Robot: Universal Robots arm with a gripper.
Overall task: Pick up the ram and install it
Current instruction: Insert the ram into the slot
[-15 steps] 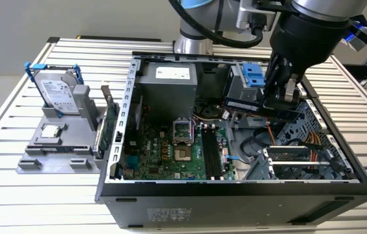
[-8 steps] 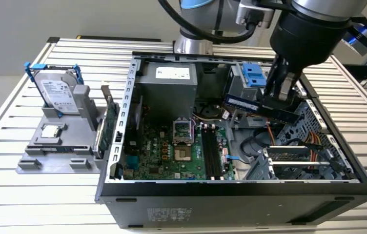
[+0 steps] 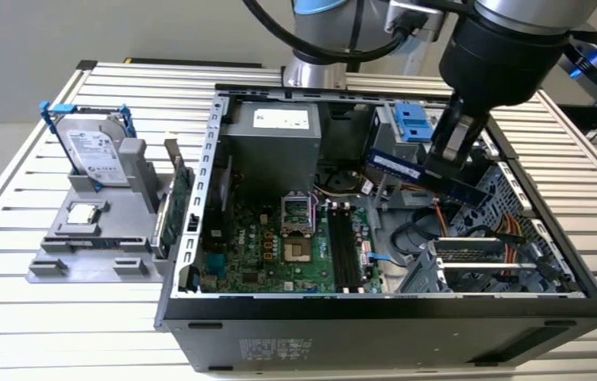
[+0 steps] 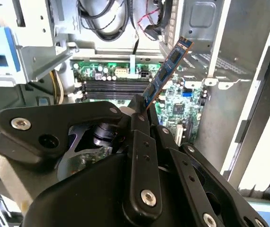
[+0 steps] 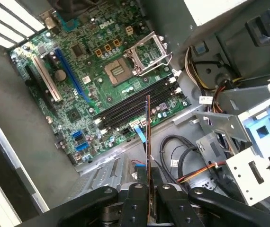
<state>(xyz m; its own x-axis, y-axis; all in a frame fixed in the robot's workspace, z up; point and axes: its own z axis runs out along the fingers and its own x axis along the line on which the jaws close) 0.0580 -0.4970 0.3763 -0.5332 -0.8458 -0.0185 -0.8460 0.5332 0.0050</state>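
My gripper (image 3: 450,169) is shut on the ram (image 3: 410,171), a slim stick with a white label, and holds it in the air over the open computer case toward the exterior view's right. The stick juts out from between the black fingers (image 4: 139,124) in the second wrist view, ram (image 4: 167,71) tilted above the motherboard. Edge-on in the first wrist view, the ram (image 5: 148,137) hangs as a thin strip above and apart from the black memory slots (image 5: 128,108), with the gripper (image 5: 148,191) clamped on its middle. In the exterior view those slots (image 3: 343,248) lie beside the CPU socket (image 3: 296,216).
The grey power supply (image 3: 272,147) and a blue drive bay (image 3: 415,123) stand at the back of the case. Cables (image 5: 192,165) cross the case floor near the slots. Outside, at the exterior view's left, a grey fixture (image 3: 60,266) carries a hard drive (image 3: 98,151), a small chip (image 3: 85,213) and a green expansion card (image 3: 177,208).
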